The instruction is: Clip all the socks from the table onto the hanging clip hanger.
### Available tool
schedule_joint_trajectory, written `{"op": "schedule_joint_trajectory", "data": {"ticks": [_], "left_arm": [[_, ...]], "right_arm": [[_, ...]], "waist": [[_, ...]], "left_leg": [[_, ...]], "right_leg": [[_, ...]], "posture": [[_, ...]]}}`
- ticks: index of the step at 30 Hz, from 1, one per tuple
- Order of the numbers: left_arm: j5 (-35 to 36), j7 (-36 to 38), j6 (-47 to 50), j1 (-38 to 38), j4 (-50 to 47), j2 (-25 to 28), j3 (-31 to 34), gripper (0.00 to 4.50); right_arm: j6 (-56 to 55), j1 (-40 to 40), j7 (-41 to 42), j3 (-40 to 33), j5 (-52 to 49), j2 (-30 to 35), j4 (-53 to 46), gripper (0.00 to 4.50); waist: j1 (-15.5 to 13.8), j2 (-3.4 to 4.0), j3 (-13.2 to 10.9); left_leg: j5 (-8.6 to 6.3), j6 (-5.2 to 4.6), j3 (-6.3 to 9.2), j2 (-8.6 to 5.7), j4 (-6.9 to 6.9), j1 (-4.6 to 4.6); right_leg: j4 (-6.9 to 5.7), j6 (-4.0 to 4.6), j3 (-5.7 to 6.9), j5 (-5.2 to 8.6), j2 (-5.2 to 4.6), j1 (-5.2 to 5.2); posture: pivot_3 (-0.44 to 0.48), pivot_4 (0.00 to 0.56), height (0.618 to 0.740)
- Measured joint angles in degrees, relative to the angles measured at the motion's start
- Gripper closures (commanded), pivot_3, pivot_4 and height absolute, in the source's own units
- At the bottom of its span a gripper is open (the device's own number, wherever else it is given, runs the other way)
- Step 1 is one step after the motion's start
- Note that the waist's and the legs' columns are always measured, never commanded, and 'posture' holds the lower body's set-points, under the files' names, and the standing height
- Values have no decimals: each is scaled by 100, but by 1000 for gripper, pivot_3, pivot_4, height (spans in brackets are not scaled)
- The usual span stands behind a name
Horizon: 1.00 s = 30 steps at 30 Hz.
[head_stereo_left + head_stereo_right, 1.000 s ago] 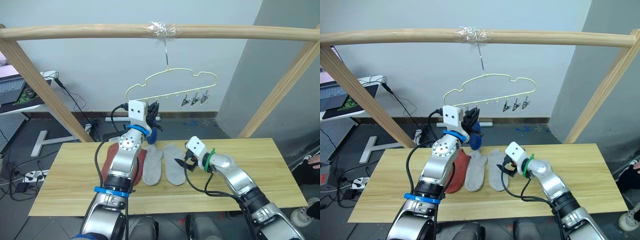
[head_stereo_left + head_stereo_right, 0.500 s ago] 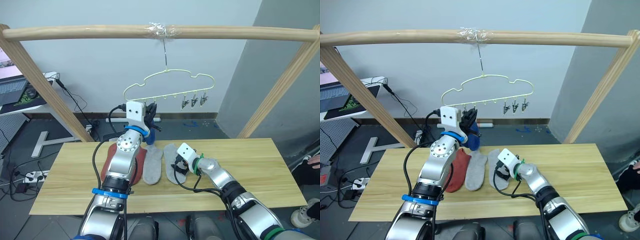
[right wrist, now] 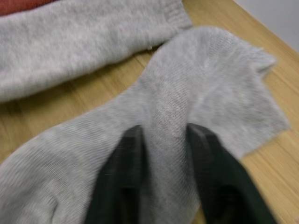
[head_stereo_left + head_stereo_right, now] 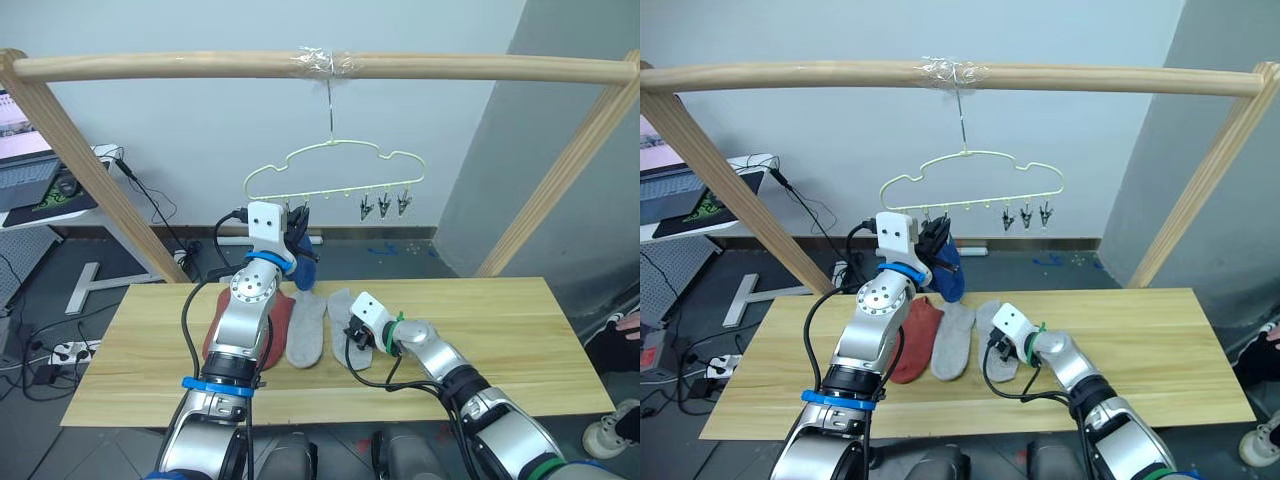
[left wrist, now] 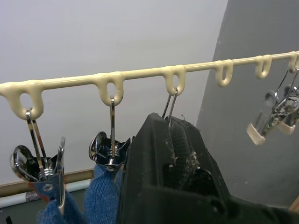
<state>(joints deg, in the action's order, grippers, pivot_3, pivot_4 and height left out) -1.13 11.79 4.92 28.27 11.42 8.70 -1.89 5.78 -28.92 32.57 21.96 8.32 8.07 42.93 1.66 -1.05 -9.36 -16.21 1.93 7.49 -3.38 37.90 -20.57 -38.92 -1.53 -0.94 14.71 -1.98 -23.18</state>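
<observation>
The pale-yellow clip hanger hangs by its hook from the wooden bar. My left gripper is raised at its left end, fingers shut on a dark metal clip under the third loop. A blue sock dangles from the clips beside it. Three free clips hang at the hanger's right end. On the table lie a rust-red sock and two grey socks. My right gripper is closing on the right grey sock, with a ridge of fabric between its fingers.
A thick wooden bar spans overhead on slanted posts at both sides. A desk with a laptop stands off to the left, with cables on the floor. The table's right half is bare wood.
My right gripper moved left onto the right grey sock and is closing on it. The left gripper stays shut at the hanger.
</observation>
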Motion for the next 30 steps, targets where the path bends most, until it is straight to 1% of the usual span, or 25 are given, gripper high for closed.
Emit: {"op": "schedule_joint_trajectory", "data": {"ticks": [1, 7, 12, 14, 17, 19, 23, 25, 26, 27, 30], "left_arm": [[0, 0, 0, 0, 0, 0, 0, 4500], [0, 1, 0, 0, 0, -3, 0, 4500], [16, 12, -6, -25, -33, 28, 15, 4500], [161, 22, 75, -55, -85, -13, 63, 4500], [640, 23, 430, -65, -236, -235, 369, 4500], [964, 27, 691, -50, -310, -368, 517, 4500], [1493, 146, 1147, -50, -515, -419, 717, 4500], [1867, 203, 1515, -59, -666, -460, 847, 4500], [2123, 216, 1765, -53, -742, -488, 978, 4500], [2528, 210, 2131, -52, -861, -568, 1200, 4500], [3215, 133, 2746, -43, -1031, -717, 1524, 4500]], "right_arm": [[20, 44, 14, -9, -1, 39, -46, 4479], [124, 189, 140, -43, -2, 200, -328, 4479], [31, 741, 524, -39, 1, 839, -1164, 4479], [-165, 995, 578, -38, 33, 1113, -1479, 4479], [-408, 1302, 562, -48, 154, 1396, -1973, 4479], [-572, 1385, 474, -116, 160, 1445, -2262, 4479], [-773, 1498, 321, -381, 96, 1443, -2910, 4479], [-987, 1627, 213, -486, 102, 1516, -3291, 4479], [-1085, 1699, 184, -536, 98, 1559, -3504, 4479], [-1209, 1765, 152, -607, 89, 1579, -3772, 4479], [-1309, 1777, 65, -664, 79, 1550, -4083, 4479]], "waist": [[0, 0, 0], [1, 0, 0], [-14, 0, -1], [-12, -1, -3], [22, 0, -18], [33, -5, -30], [21, -10, -39], [12, -13, -41], [12, -14, -42], [19, -16, -43], [22, -27, -51]], "left_leg": [[0, 0, 0, 0, 0, 1], [0, 0, 0, 1, 0, 0], [0, -1, 2, -3, -2, -6], [0, 0, 4, -2, -2, -9], [0, 0, 2, 6, -4, -12], [1, 2, 3, 11, -3, -11], [3, 5, 6, 9, -2, -11], [3, 5, 5, 7, -1, -13], [3, 5, 5, 7, -1, -14], [3, 5, 3, 8, -3, -14], [3, 5, 6, 10, -4, -14]], "right_leg": [[0, 0, -1, 0, 0, 0], [1, -7, -1, 4, 0, 1], [12, -24, 0, 14, -4, 3], [14, -26, -1, 15, -4, 1], [15, -28, -3, 17, -3, -2], [15, -29, -2, 17, -1, -2], [15, -29, -3, 18, 0, 0], [19, -29, -2, 18, -1, 0], [22, -30, -4, 18, -1, 0], [27, -30, -3, 18, -1, 0], [28, -30, -4, 18, -1, 0]], "posture": [[19, 178, 740], [18, 184, 740], [14, 185, 740], [12, 185, 740], [11, 186, 740], [11, 186, 740], [6, 184, 740], [4, 183, 740], [4, 183, 740], [3, 183, 740], [2, 180, 740]]}}
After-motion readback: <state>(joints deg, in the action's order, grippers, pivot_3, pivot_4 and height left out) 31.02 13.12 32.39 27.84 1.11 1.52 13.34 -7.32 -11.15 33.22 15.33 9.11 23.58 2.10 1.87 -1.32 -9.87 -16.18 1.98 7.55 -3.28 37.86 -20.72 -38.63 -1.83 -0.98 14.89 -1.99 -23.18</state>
